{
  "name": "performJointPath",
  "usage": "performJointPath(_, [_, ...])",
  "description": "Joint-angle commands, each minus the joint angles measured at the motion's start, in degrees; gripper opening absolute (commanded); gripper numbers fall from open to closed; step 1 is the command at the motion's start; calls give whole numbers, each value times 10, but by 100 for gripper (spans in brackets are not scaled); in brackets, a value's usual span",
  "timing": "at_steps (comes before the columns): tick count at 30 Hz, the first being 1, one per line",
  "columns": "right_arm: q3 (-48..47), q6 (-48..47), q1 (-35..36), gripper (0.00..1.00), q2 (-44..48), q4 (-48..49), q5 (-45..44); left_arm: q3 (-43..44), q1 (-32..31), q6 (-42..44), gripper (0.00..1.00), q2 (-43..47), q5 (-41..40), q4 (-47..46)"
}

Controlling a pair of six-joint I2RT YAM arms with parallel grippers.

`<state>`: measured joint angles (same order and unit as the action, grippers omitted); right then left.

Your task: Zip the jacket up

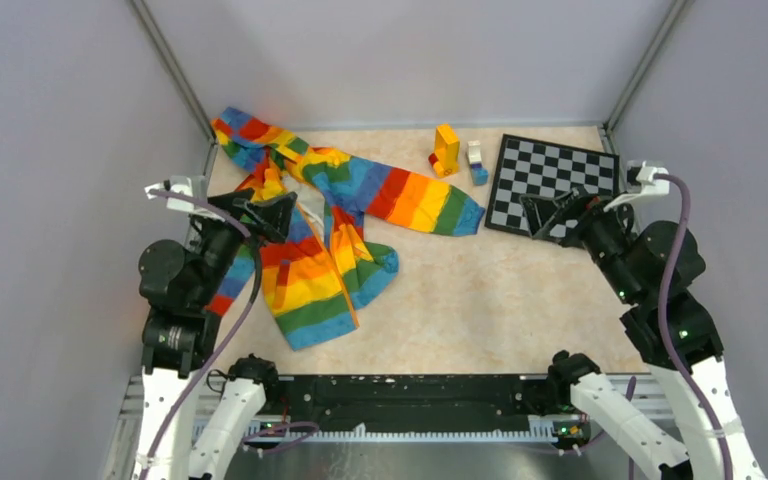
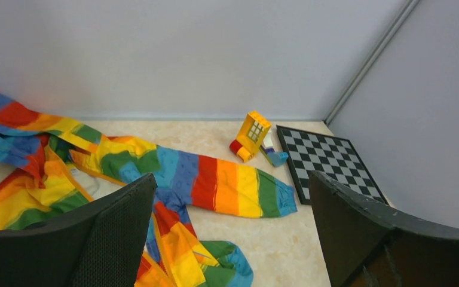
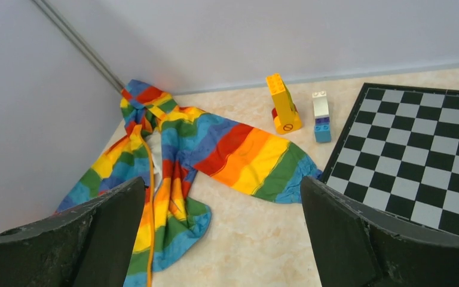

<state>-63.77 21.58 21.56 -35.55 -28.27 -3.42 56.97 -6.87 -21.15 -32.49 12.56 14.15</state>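
Status: pre-grasp, nothing is held yet. The left gripper (image 1: 263,214) has its jaws spread wide and hangs over the jacket's (image 1: 320,240) left shoulder area without contact, as far as the top view shows. The right gripper (image 1: 560,212) is also spread wide and empty, sitting above the near corner of the chessboard (image 1: 560,170), well apart from the fabric.

From the table (image 1: 480,300) centre, the jacket lies at 9–10 o'clock. Its hood is bunched into the back-left corner at 11. One sleeve runs out toward 2 o'clock, with the cuff just beside the board's left edge; I can't tell whether it touches. The yellow block (image 1: 446,150) and the white-blue block (image 1: 476,162) sit at 12–1 o'clock, off the garment.

The front looks unzipped to me. White lining shows near the collar, and the right panel is folded and crumpled at the hem. The orange zipper strip (image 3: 151,203) runs down the near panel edge. The slider and pin are too small to pick out.

My call on the next move:
- Bring the right arm over toward 9 o'clock.
- Flatten the folded panel so both zipper edges lie side by side.
- Find the bottom end of the zipper.
- One gripper then pins the hem while the other takes the pull tab.

Main risk is pinching loose fabric instead of the tab.
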Motion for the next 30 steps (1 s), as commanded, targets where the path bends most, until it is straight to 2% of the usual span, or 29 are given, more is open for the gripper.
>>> performJointPath(1, [44, 14, -4, 99, -12, 29, 4, -24, 3, -22, 99, -32, 45, -15])
performJointPath(5, [149, 25, -4, 99, -24, 149, 67, -51, 3, -31, 99, -70, 91, -10])
performJointPath(8, [183, 73, 0, 99, -77, 205, 76, -71, 3, -30, 99, -93, 126, -4])
performJointPath(11, [193, 89, 50, 99, -173, 268, 64, -95, 3, -35, 99, -112, 140, 3])
performJointPath(14, [210, 110, 125, 99, -260, 384, 13, -126, 2, -46, 99, -131, 150, 3])
performJointPath(19, [208, 179, 234, 71, -424, 567, -51, -186, 2, -80, 99, -160, 177, -37])
performJointPath(24, [174, 128, 334, 67, -556, 694, -107, -221, -1, -100, 99, -196, 187, -79])
performJointPath(26, [164, 128, 349, 66, -604, 723, -100, -215, -2, -92, 99, -208, 172, -72])
performJointPath(30, [146, 133, 355, 54, -677, 732, -86, -199, -4, -79, 99, -216, 127, -49])
